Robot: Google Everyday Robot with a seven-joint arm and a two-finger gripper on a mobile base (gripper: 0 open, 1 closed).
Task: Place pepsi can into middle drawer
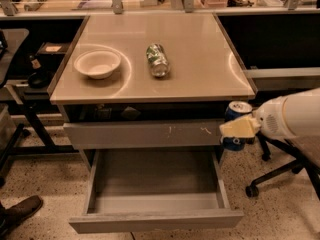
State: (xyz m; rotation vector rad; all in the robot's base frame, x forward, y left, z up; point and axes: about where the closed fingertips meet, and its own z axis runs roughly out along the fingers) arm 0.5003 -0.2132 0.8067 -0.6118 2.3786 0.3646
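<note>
The pepsi can (239, 109), dark blue with a silver top, is held upright just off the cabinet's right front corner, level with the closed top drawer. My gripper (239, 129) is shut on it, its cream fingers (235, 129) wrapped across the can's side, with the white arm reaching in from the right. The middle drawer (155, 219) is pulled out wide open below and to the left of the can. Its grey inner tray holds nothing.
A white bowl (97, 64) and a green-and-silver can (157, 60) lying on its side rest on the cabinet top (200, 74). The closed drawer front (142, 133) with white scuffs is above the open drawer. An office chair base (280, 176) stands at the right; a shoe (17, 211) at bottom left.
</note>
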